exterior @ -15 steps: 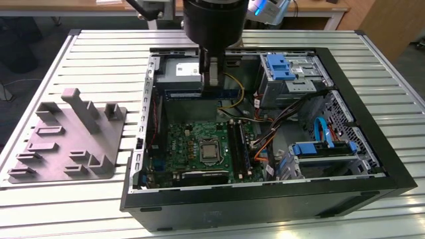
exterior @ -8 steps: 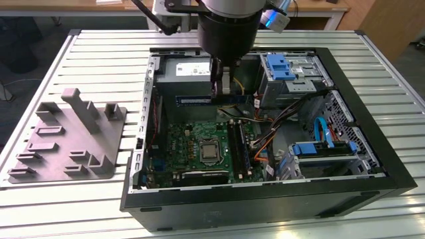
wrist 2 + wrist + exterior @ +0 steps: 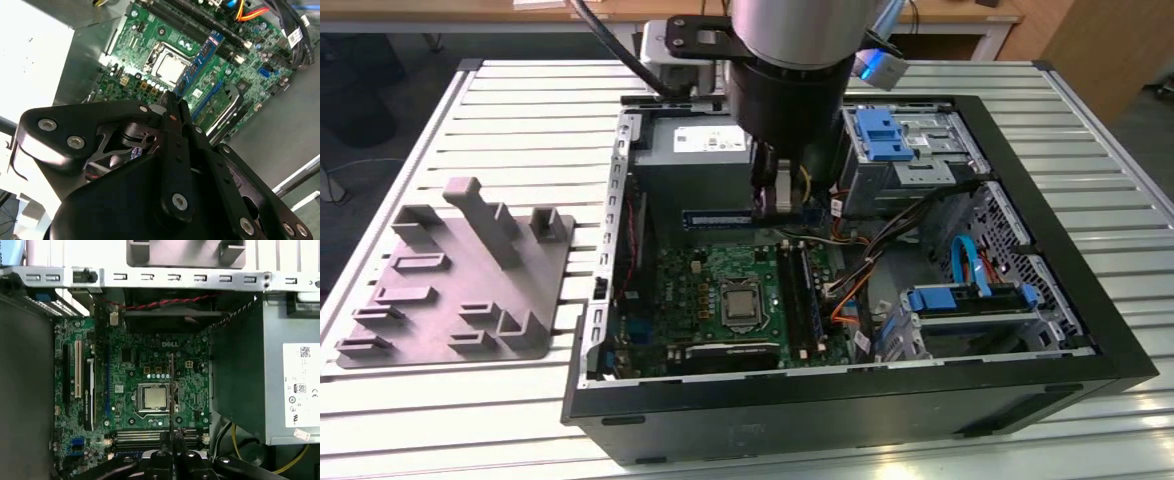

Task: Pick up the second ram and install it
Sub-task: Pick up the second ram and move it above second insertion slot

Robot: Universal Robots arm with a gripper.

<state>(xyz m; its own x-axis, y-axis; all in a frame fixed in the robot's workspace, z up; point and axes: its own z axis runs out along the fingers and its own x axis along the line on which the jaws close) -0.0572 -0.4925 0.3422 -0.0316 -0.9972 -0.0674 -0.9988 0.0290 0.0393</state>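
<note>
holding the ram clamped between its closed fingers, the gripper hangs inside the case, over the far part of the board. pickup looks done; seating is left: the ram is in the air, apart from the slots on the exterior view's right of the socket.

A pale metal table of long slats spans the exterior view. Behind it stands a wooden desk, with a wooden panel at the exterior view's right. Dark floor shows beside the table.
</note>
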